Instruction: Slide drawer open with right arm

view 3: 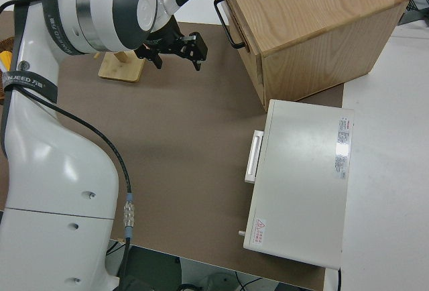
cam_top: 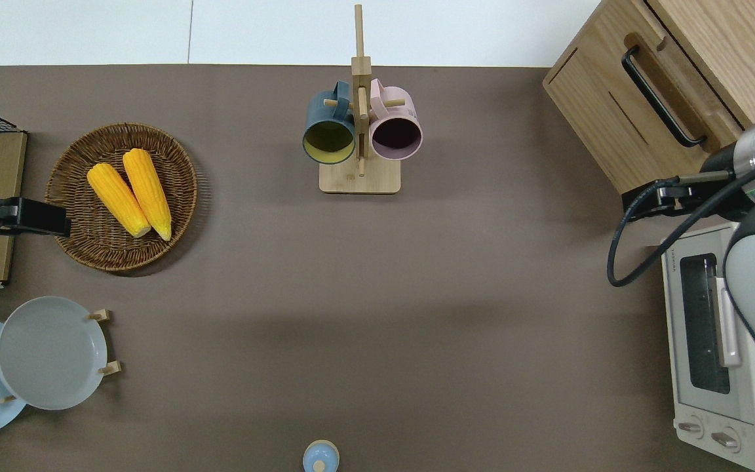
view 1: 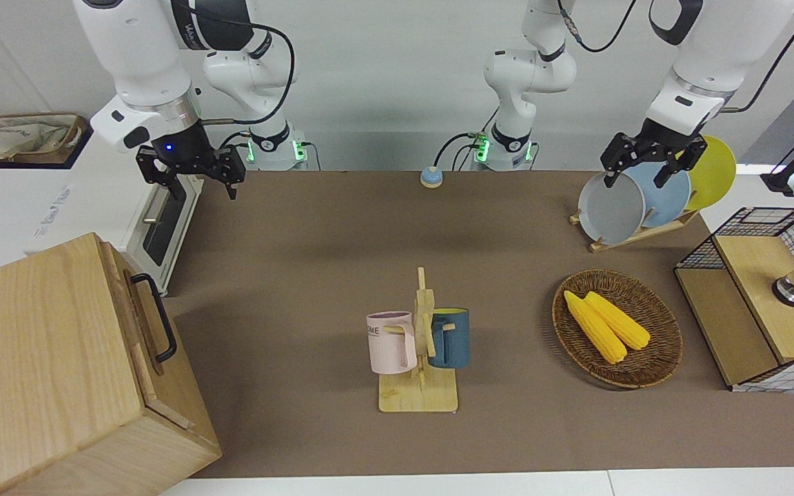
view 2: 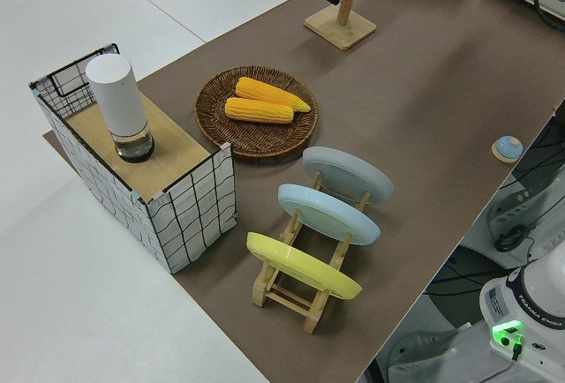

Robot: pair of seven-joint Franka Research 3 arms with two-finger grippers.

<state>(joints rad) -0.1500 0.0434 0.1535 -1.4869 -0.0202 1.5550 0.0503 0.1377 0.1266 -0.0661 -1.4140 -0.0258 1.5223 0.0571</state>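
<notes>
The drawer point(view 1: 136, 308) is the top front of the pale wooden cabinet point(view 1: 32, 358) at the right arm's end of the table. Its black bar handle point(view 1: 157, 318) faces the table's middle. The drawer front looks flush with the cabinet; it also shows in the overhead view point(cam_top: 682, 92) with the handle point(cam_top: 659, 98), and in the right side view point(view 3: 228, 23). My right gripper point(view 1: 205, 189) is open and empty, up in the air. In the overhead view point(cam_top: 639, 202) it is over the mat by the cabinet's corner nearest the robots, apart from the handle. My left gripper point(view 1: 638, 176) is parked, open.
A white toaster oven point(cam_top: 718, 341) stands beside the cabinet, nearer to the robots. A mug rack point(cam_top: 359, 124) with two mugs stands mid-table. A corn basket point(cam_top: 69, 242), a plate rack point(cam_top: 50, 354) and a mesh box point(view 1: 755, 296) are at the left arm's end.
</notes>
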